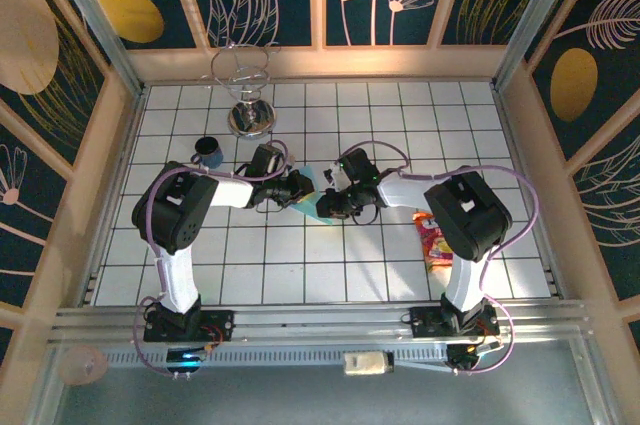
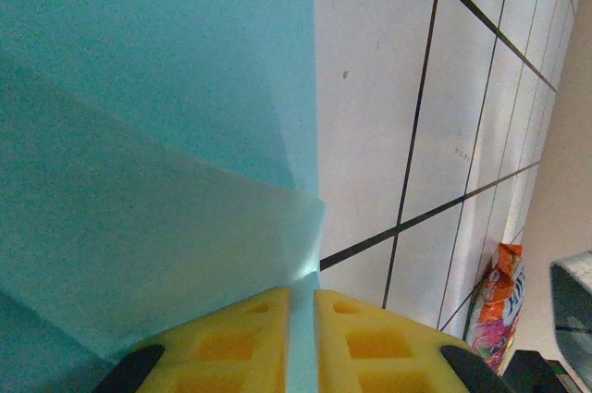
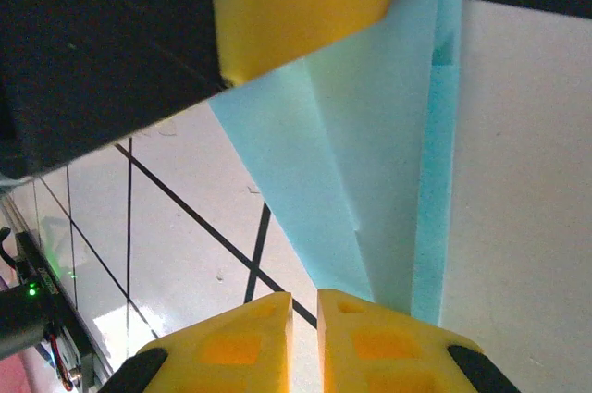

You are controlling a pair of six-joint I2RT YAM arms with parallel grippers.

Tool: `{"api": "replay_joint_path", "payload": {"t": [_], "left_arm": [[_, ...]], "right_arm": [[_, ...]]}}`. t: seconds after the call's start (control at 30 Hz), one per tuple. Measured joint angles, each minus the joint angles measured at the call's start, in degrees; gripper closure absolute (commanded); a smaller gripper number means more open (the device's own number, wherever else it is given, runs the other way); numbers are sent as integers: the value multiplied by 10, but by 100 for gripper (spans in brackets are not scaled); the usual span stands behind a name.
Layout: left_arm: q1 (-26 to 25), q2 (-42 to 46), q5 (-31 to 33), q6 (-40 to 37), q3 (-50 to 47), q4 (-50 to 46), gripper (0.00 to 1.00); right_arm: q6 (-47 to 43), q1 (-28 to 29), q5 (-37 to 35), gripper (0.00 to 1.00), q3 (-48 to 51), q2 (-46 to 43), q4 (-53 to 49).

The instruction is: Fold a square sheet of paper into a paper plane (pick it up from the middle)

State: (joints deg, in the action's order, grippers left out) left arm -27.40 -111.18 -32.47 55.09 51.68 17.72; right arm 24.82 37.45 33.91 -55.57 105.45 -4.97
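Wire stand at far edge; blue cup nearby; snack packet right.

clearance: centre crowded, near rows and far-right tiles open
left gripper and right gripper sat nose to nose at mid table, both at the square sheet of paper, leaving no pass between them. dark cup and wire stand stood behind the left arm. snack packet lay just beside the right arm. wooden walls closed three sides.
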Motion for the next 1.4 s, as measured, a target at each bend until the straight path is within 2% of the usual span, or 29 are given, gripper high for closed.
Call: {"api": "replay_joint_path", "payload": {"t": [0.57,0.8,0.97,1.2,1.4], "left_arm": [[0,-3,2,-2,10,-19,85],[0,-7,2,-5,24,-45,85],[-2,-9,2,-7,31,-56,85],[-3,-9,3,-9,32,-58,85],[-3,-9,3,-9,33,-59,85]], "right_arm": [[0,0,-5,85,4,9,1],[0,0,-6,85,29,5,31],[4,-1,-5,85,65,-19,57],[11,-4,-5,85,81,-74,35],[19,-4,-18,92,45,-76,47]]}}
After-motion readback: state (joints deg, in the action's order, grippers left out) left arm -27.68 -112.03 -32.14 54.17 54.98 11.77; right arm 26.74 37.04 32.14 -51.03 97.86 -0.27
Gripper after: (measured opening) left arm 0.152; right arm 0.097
